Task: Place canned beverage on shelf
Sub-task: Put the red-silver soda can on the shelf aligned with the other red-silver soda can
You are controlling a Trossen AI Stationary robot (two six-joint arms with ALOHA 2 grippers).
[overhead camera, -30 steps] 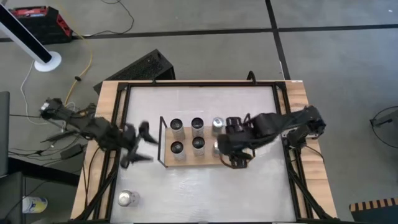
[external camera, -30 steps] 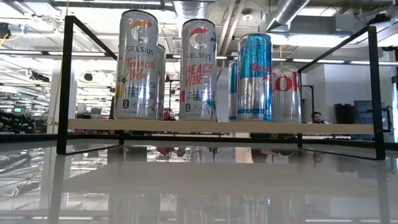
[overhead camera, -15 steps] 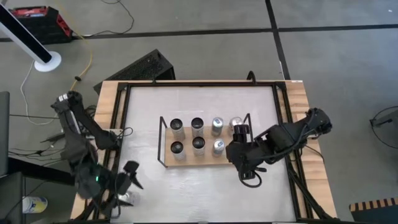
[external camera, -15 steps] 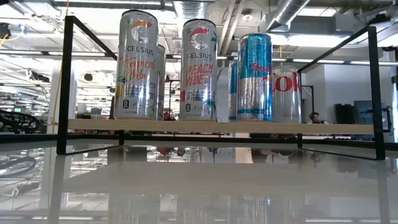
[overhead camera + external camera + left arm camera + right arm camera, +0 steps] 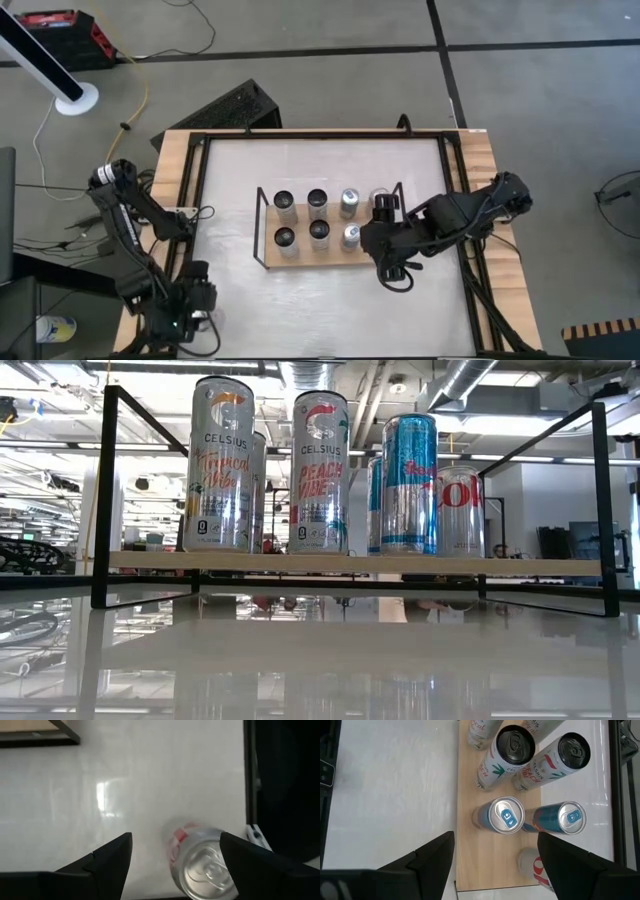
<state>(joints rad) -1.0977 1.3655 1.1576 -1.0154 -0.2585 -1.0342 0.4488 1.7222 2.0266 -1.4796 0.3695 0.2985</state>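
High view is showing the shelf (image 5: pixel 300 262), a light-wood board in a thin black wire frame, sitting mid-table with cans standing on it in two rows: four dark-lidded ones toward the left arm's side, silver-lidded ones toward the right. The left gripper (image 5: pixel 190 308) is hanging over the table's near left corner, and its dark body is covering most of the loose canned beverage (image 5: pixel 205 316) there, so only a sliver of silver is peeking out. Left wrist view is revealing what the overhead camera cannot: the can (image 5: pixel 202 867) is standing upright on the glossy white tabletop (image 5: pixel 150 780), its round silver lid and pull tab facing the lens, red lettering smeared down its side, with the two dark fingers (image 5: pixel 107 857) spread wide to either side and touching nothing. The right gripper (image 5: pixel 392 272) is hovering just off the shelf's right end with its fingers (image 5: pixel 432 852) standing apart and empty, and its wrist camera is looking down on the wood grain, two blue-tabbed cans (image 5: pixel 506 815) and four slim white Celsius cans (image 5: pixel 507 755); a short red-and-silver can (image 5: pixel 537 867) is partly cut off behind a finger. Low view is showing neither gripper, only labels: tall Celsius cans (image 5: pixel 218 465), a blue can and a squat cola can whose name is half hidden.
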